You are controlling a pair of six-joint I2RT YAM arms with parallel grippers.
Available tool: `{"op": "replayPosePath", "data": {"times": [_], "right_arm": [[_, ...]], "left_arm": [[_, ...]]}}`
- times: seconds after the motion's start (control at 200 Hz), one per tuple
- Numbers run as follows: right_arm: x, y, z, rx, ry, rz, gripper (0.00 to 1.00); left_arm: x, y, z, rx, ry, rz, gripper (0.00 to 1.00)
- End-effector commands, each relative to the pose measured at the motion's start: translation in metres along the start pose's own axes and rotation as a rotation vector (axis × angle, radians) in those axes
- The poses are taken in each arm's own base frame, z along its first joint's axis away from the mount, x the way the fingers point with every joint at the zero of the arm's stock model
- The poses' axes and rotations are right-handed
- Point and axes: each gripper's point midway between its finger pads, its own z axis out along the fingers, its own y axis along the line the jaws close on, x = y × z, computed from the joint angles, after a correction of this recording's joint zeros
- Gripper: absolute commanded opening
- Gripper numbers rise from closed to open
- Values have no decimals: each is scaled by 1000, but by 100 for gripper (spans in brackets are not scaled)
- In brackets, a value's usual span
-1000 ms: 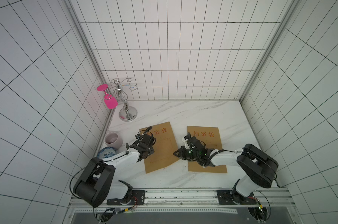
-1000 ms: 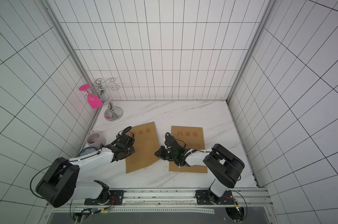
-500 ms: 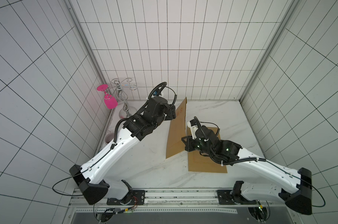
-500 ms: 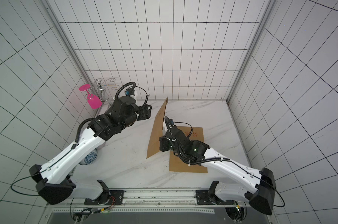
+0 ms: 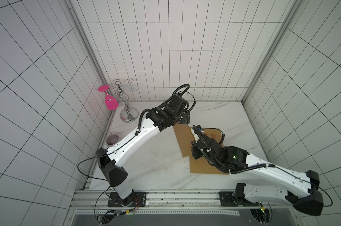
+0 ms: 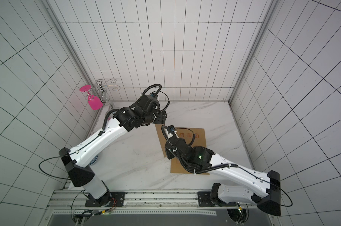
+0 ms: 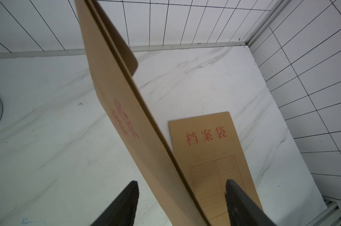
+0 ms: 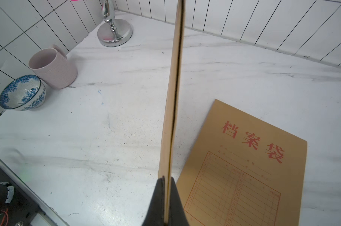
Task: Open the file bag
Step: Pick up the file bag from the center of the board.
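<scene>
Two brown file bags with red characters are in view. One file bag point(image 5: 182, 142) point(image 6: 160, 138) is held up on edge above the table, and my right gripper point(image 8: 166, 179) point(image 5: 193, 154) is shut on its lower edge. Its flap point(image 7: 124, 49) stands a little away from the body at the far end. My left gripper point(image 7: 181, 182) point(image 5: 186, 119) is open and straddles this bag's upper edge, with both fingers clear of the paper. The second file bag point(image 7: 208, 140) point(image 8: 244, 166) point(image 6: 197, 135) lies flat on the table, partly under my right arm.
A pink cup point(image 8: 52, 68) and a blue-and-white bowl point(image 8: 22, 92) stand at the table's left edge. A chrome glass rack point(image 5: 127, 111) with a pink wine glass point(image 5: 111, 102) stands in the back left corner. Tiled walls close three sides.
Both arms have risen from low over the table. The left-hand file bag, flat a second ago, now stands on edge in my right gripper. My left gripper has opened around its top.
</scene>
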Motion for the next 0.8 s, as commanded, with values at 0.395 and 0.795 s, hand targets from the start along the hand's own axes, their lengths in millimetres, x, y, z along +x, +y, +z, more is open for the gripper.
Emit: {"op": "replayPosePath", "data": {"times": [0.395, 0.795], "right_arm": [[-27, -1, -20, 106, -113, -64, 0], [-24, 5, -21, 157, -154, -109, 0]], "left_arm": [[-24, 4, -27, -41, -115, -131, 39], [-32, 24, -31, -52, -115, -306, 33]]}}
